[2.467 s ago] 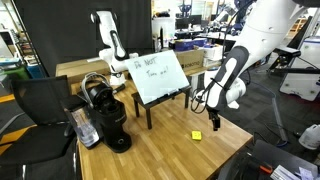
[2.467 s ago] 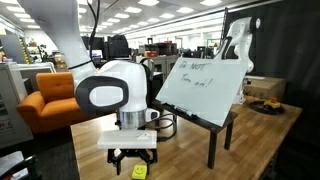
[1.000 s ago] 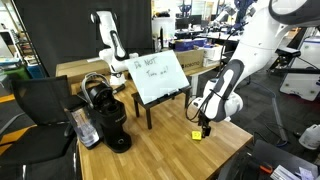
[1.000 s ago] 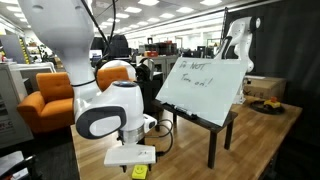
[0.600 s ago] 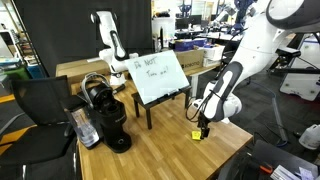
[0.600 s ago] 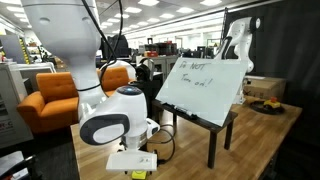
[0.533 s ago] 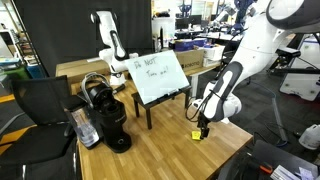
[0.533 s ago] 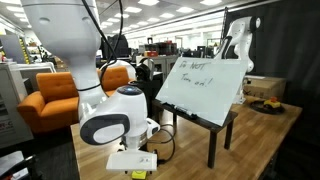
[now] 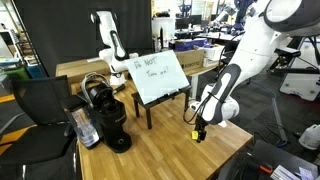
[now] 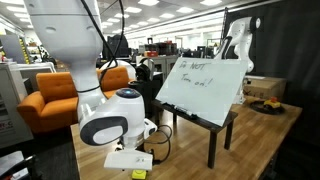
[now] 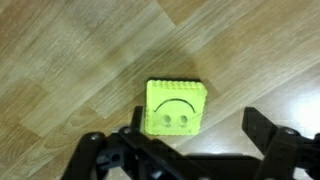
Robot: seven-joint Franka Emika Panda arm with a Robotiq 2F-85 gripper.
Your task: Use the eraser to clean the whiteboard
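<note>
The yellow eraser [image 11: 176,107], a square block with a smiley face, lies flat on the wooden table. My gripper [image 11: 198,130] is open and low over it. The eraser sits between the dark fingers [image 11: 262,128], closer to the left one. In both exterior views the gripper [image 9: 198,131] [image 10: 133,168] is down at the table around the eraser [image 9: 195,136] [image 10: 137,175]. The whiteboard [image 9: 157,78] [image 10: 205,85] stands tilted back on its dark stand behind, with handwritten marks on it.
A black coffee machine [image 9: 108,115] stands on the table's near-left part beside a dark chair [image 9: 40,105]. The table edge [image 9: 235,150] runs well away from the eraser. An orange sofa [image 10: 45,105] stands in the background.
The arm has come down and toward the eraser, so the open gripper now stands around it at table level. The eraser and whiteboard have not moved.
</note>
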